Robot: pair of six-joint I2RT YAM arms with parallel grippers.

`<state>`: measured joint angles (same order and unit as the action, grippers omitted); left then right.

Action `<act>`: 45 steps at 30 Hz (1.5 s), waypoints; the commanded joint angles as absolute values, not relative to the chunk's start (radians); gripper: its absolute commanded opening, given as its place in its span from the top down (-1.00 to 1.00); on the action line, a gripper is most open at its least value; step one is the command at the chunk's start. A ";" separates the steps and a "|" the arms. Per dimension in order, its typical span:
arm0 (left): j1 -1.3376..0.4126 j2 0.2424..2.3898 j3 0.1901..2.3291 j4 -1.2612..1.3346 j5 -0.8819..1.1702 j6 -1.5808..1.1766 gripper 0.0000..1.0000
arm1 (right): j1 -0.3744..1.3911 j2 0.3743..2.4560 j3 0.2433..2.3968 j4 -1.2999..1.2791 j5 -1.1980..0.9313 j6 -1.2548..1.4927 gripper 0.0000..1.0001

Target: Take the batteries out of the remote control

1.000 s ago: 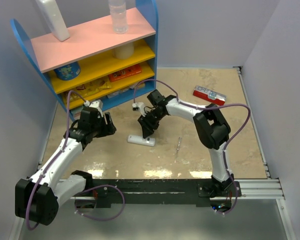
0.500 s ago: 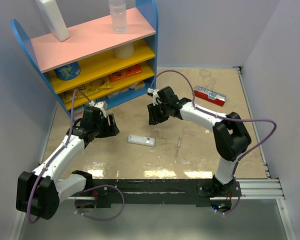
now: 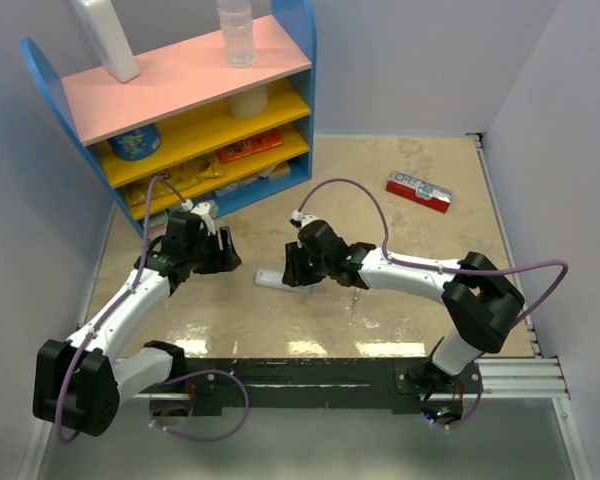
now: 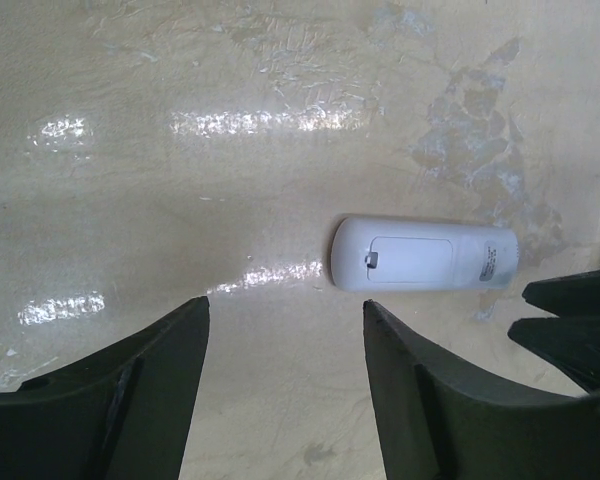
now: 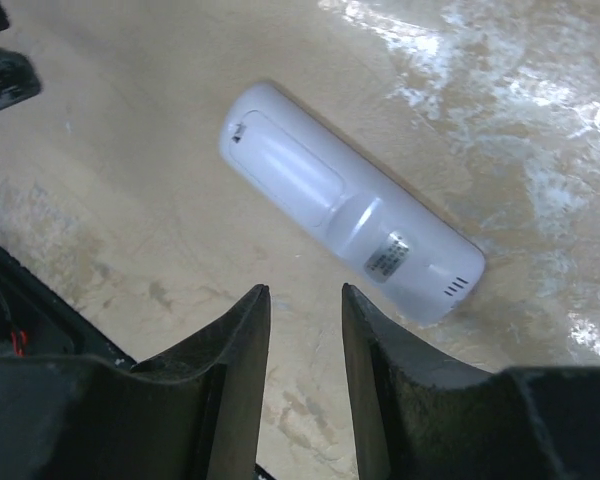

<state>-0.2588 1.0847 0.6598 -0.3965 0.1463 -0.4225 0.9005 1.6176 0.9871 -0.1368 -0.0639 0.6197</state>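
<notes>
The remote control (image 3: pixel 272 279) lies flat on the table, a slim white bar with its back up and the cover closed over the bay (image 4: pixel 425 255) (image 5: pixel 350 215). The batteries are hidden. My left gripper (image 3: pixel 228 252) hovers just left of the remote, open wide with only bare table between its fingers (image 4: pixel 286 303). My right gripper (image 3: pixel 298 268) hangs low over the remote's right end, open by a narrower gap with nothing in it (image 5: pixel 304 290). In the right wrist view the remote lies just beyond its fingertips.
A blue shelf unit (image 3: pixel 180 110) with pink and yellow shelves stands at the back left. A red-and-white flat box (image 3: pixel 418 190) lies at the back right. A thin metal stick (image 3: pixel 357 290) lies right of the remote.
My right gripper pulled back toward the shelf, then came forward and down over the remote's right end, its jaws narrowing a little. My left gripper edged right toward the remote.
</notes>
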 commanded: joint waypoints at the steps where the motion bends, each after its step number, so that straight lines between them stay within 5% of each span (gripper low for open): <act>1: -0.265 1.060 0.660 -0.350 0.169 -0.403 -0.34 | 0.899 1.586 0.939 -0.045 0.040 0.706 0.24; 45: -0.285 1.071 0.667 -0.374 0.110 -0.428 -0.32 | 0.992 1.684 0.877 0.071 0.189 0.801 0.24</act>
